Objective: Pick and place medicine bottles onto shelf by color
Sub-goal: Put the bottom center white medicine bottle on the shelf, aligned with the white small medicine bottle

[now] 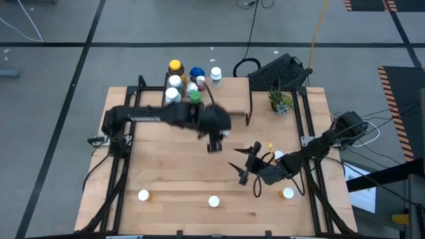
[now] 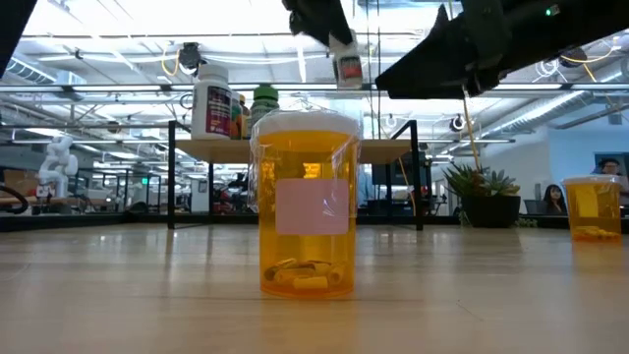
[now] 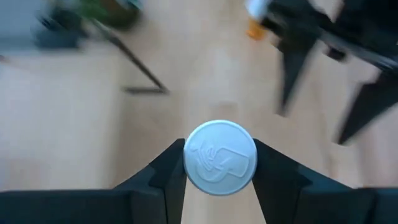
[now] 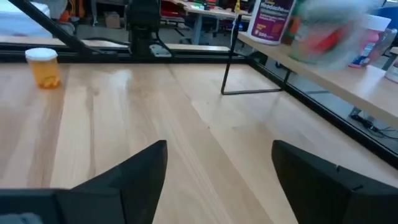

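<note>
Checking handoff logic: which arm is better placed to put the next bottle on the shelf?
Left. Its tool is shut on a white-capped bottle and sits just in front of the light-wood shelf on dark legs. The right tool is open, empty and farther from it.

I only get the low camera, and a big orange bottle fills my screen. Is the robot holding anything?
Observer: Yes. The left gripper is shut on a white-capped bottle.
Operator: Where is that arm?
Observer: Above the middle of the table, just in front of the shelf.
Operator: And the other arm?
Observer: The right gripper hangs open and empty over the right side of the table.
Operator: Any more orange bottles?
Observer: Three stand along the near edge: left, middle, right.
</note>
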Tool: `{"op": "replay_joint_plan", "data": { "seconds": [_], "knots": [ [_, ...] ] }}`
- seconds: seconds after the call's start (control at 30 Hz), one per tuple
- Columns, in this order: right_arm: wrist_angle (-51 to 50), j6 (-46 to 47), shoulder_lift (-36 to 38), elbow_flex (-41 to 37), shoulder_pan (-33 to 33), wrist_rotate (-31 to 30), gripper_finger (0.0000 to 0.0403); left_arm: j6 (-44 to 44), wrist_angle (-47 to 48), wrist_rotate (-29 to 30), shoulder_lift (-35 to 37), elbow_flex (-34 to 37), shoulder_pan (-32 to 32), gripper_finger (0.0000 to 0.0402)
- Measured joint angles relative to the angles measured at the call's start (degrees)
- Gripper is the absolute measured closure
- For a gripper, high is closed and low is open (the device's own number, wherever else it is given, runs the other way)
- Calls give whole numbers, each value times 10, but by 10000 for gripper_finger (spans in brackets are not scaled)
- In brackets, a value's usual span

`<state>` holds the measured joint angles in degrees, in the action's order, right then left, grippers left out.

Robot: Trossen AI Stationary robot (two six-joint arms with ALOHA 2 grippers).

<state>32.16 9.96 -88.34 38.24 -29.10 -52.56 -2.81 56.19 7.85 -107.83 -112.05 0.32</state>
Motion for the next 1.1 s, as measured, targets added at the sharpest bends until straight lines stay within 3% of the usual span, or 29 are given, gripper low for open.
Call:
{"op": "replay_joint_plan", "data": {
  "seconds": [0.13, 0.33, 0.5, 0.77, 1.1],
  "knots": [
    [-28, 26, 0, -5, 2, 0, 122, -109, 16, -13, 2, -66, 73, 248],
    [-40, 77, 0, -46, 30, -1, 125, -228, 0, -151, -6, -63, 214, 248],
    [-36, 49, 0, -59, 78, 5, 126, -267, 7, -160, -38, -62, 286, 248],
    [-24, 11, 0, -59, 161, 105, 126, -300, 9, -181, -82, -62, 308, 247],
    [-16, -21, 38, -59, 202, 109, 126, -290, 10, -153, -89, -62, 307, 247]
  ]
}}
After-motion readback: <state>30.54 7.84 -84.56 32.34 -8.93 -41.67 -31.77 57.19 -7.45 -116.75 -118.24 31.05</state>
